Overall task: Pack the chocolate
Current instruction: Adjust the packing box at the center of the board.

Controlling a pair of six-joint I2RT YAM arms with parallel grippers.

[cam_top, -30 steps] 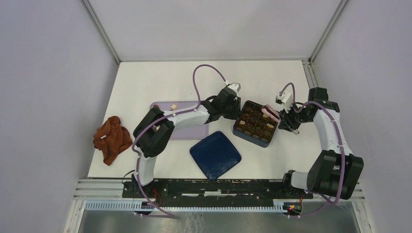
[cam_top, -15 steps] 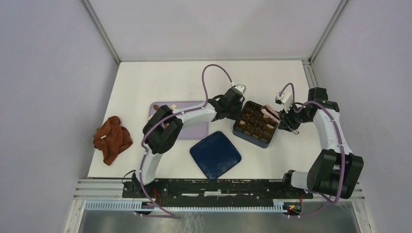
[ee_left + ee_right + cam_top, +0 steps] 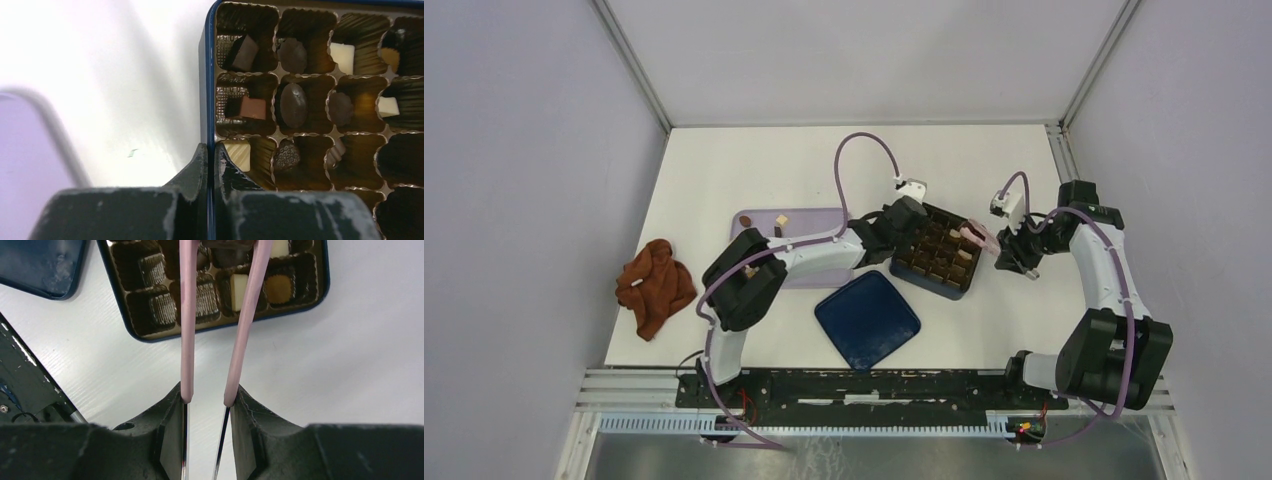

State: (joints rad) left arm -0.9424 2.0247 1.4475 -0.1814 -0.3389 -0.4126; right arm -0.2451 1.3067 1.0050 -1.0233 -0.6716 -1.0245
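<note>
From above, the left gripper [image 3: 890, 236] sits at the 9 o'clock edge of a dark-blue square box [image 3: 927, 290] with a brown compartment insert, which lies right of the table's middle. Chocolate [image 3: 965, 255] fills several compartments. More pieces, among them a dark piece [image 3: 746, 220] and a cream piece [image 3: 781, 219], lie on a pale purple flat tray [image 3: 809, 278]. A dark-blue lid [image 3: 867, 319] lies at 7 o'clock from the box, and a crumpled reddish-brown cloth [image 3: 655, 285] lies far off at 9 o'clock. The right gripper [image 3: 1009, 250], at 3 o'clock from the box, holds pink tongs [image 3: 974, 233] whose tips reach over the box's 2 o'clock corner.

In the left wrist view, the jaws are pinched tight on the box's blue wall. Inside are a dark square [image 3: 242, 50], dark ovals [image 3: 293, 98], a mid-brown square [image 3: 250, 107] and white squares [image 3: 342, 52].

In the right wrist view, the fingers clasp the tongs' two arms, which run toward 12 o'clock and end over the box. A white piece [image 3: 239, 292] and a brown piece [image 3: 278, 288] lie in compartments near the rim.
</note>
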